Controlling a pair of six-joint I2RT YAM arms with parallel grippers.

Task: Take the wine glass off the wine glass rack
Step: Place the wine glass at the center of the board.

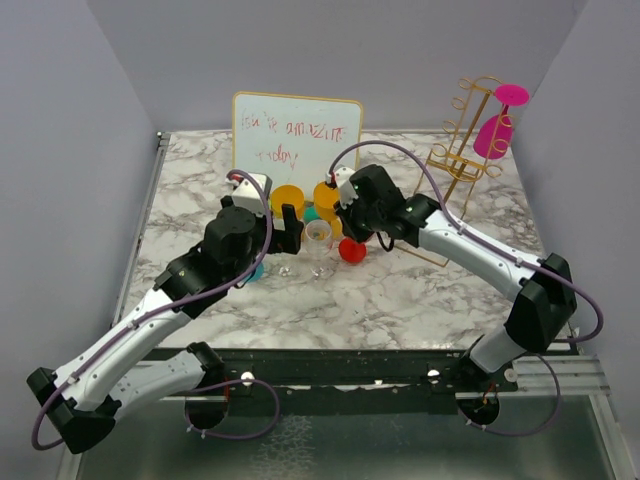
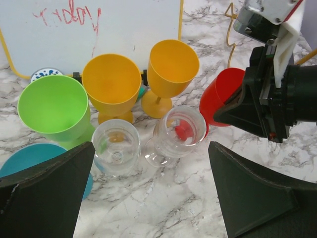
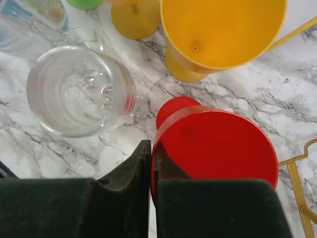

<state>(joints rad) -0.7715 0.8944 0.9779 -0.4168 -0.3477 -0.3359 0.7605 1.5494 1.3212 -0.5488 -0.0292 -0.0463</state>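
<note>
The gold wire wine glass rack (image 1: 462, 150) stands at the back right of the table, with a pink wine glass (image 1: 497, 130) hanging upside down near its top. My right gripper (image 1: 350, 228) is shut on the rim of a red wine glass (image 1: 352, 250), which stands upright on or just above the marble. In the right wrist view the fingertips (image 3: 143, 153) pinch the red glass (image 3: 218, 148) wall. My left gripper (image 1: 292, 240) is open and empty, its jaws wide apart in front of two clear glasses (image 2: 116, 146). The red glass (image 2: 223, 96) also shows in the left wrist view.
Two orange glasses (image 1: 287, 200), a green glass (image 2: 52, 106), a teal glass (image 2: 25, 158) and a second clear glass (image 2: 179, 130) cluster in the table's middle. A whiteboard (image 1: 295, 130) stands behind them. The rack's base wire (image 3: 297, 178) lies just right of the red glass.
</note>
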